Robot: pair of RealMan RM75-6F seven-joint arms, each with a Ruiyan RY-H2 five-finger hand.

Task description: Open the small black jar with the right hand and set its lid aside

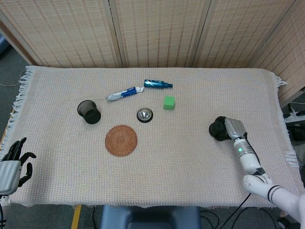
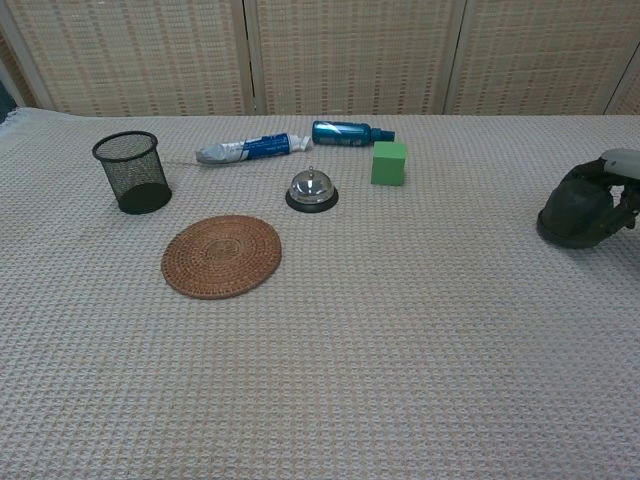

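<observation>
The small black jar [image 1: 218, 130] [image 2: 578, 213] stands on the cloth at the right side of the table. My right hand [image 1: 232, 128] [image 2: 618, 180] is closed around it from the right, dark fingers wrapping its top and sides. Where lid meets jar is hidden by the fingers. My left hand [image 1: 13, 162] hangs off the table's near left corner, holding nothing, fingers apart.
A round woven coaster [image 1: 121, 140], a silver call bell [image 1: 145, 114], a green cube [image 1: 168, 102], a black mesh pen cup [image 1: 89, 111], a toothpaste tube [image 1: 124, 93] and a blue bottle [image 1: 157, 84] lie left of the jar. The table's right edge [image 1: 281, 114] is close by.
</observation>
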